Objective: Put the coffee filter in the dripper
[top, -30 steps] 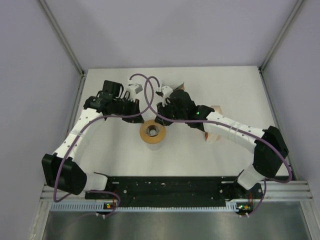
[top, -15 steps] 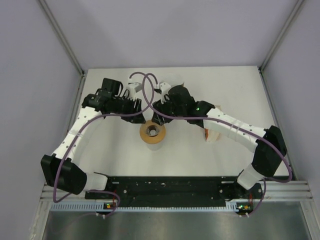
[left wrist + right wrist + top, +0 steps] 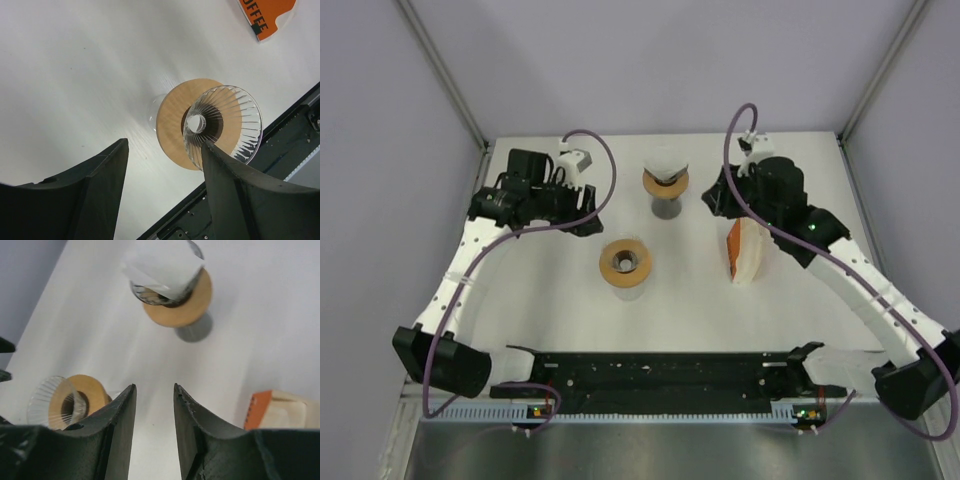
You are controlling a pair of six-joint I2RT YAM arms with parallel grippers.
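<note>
A white paper coffee filter (image 3: 666, 160) (image 3: 162, 265) sits in the glass dripper with a wooden collar (image 3: 665, 184) (image 3: 175, 302) at the back centre of the table. My left gripper (image 3: 583, 220) (image 3: 164, 144) hangs to the left of it, open and empty. To the right of that dripper my right gripper (image 3: 714, 197) (image 3: 155, 386) is open by a narrow gap, with nothing between its fingers. A second glass dripper with a wooden collar (image 3: 625, 263) (image 3: 207, 125) (image 3: 65, 400) stands mid-table with no filter in it.
An orange and white pack of filters (image 3: 745, 250) (image 3: 265, 12) (image 3: 280, 410) stands on edge right of centre. The black base rail (image 3: 660, 375) runs along the near edge. Side walls close in the table (image 3: 800, 300) on the left and right.
The right arm has drawn back rightward from the back dripper. Both grippers have opened, and the filter now shows sitting in that dripper.
</note>
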